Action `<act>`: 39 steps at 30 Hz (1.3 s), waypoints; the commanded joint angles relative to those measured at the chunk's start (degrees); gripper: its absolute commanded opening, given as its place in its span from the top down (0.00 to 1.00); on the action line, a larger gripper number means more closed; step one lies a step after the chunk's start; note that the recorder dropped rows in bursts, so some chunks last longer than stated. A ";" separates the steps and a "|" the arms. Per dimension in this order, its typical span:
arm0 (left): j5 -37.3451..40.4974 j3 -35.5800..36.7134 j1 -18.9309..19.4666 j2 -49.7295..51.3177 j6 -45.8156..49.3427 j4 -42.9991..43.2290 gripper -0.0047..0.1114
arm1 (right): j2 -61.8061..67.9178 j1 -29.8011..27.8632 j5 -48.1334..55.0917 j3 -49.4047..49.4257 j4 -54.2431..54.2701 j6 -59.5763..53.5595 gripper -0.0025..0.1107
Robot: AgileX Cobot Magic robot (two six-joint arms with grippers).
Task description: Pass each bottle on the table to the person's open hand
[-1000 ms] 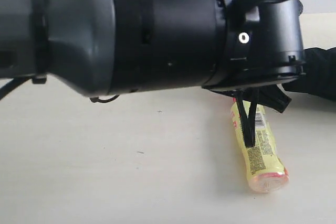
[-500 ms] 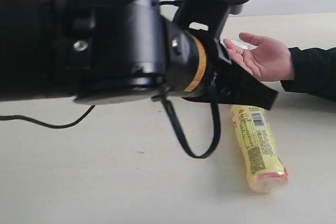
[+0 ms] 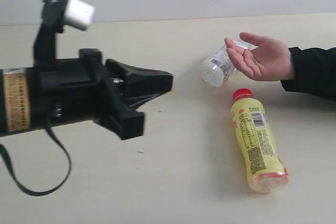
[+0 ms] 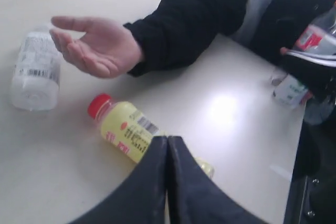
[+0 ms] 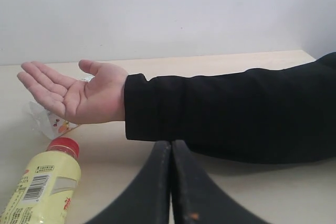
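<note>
A pale table (image 3: 173,192) fills the exterior view. My left pincer (image 3: 168,78) juts in from the left at mid-height, jaws pressed together and holding nothing. My right pincer (image 5: 171,145) is likewise closed and empty. The person's open hand (image 3: 262,59) is at upper right. Below it, at lower right, the yellow bottle (image 3: 257,148) lies on its side. I judge it empty, light, smooth and apt to roll, so I would grip across its mid-body. The clear bottle (image 3: 217,66), just beside the fingers, looks light and thin-walled.
</note>
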 commanded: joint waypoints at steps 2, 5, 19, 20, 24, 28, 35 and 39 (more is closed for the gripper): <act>-20.06 10.76 13.45 -3.51 10.31 -5.52 0.96 | -0.29 0.01 -0.58 0.27 -0.07 -0.09 0.98; -20.69 14.28 17.85 -3.52 11.54 -6.14 0.96 | -0.29 0.01 -1.22 0.27 -0.07 -0.09 0.98; -15.15 16.17 19.74 -3.52 11.77 -5.79 0.96 | -0.29 0.01 -31.83 0.27 16.97 7.50 0.98; -15.15 16.17 19.74 -3.52 11.77 -5.79 0.96 | -0.29 0.01 -32.88 0.27 16.97 9.22 0.98; -15.15 16.17 19.74 -3.52 11.77 -5.79 0.96 | -0.29 0.01 -39.13 0.16 17.94 17.82 0.98; -15.15 16.17 19.74 -3.52 11.77 -5.79 0.96 | 6.47 0.01 -33.61 -8.06 19.20 15.58 0.98; -15.15 16.17 19.74 -3.52 11.77 -5.79 0.96 | 41.83 0.01 0.01 -34.03 16.23 9.19 0.98; -15.15 16.17 19.74 -3.52 11.77 -5.79 0.96 | 61.51 0.01 18.91 -47.57 18.81 -2.87 0.98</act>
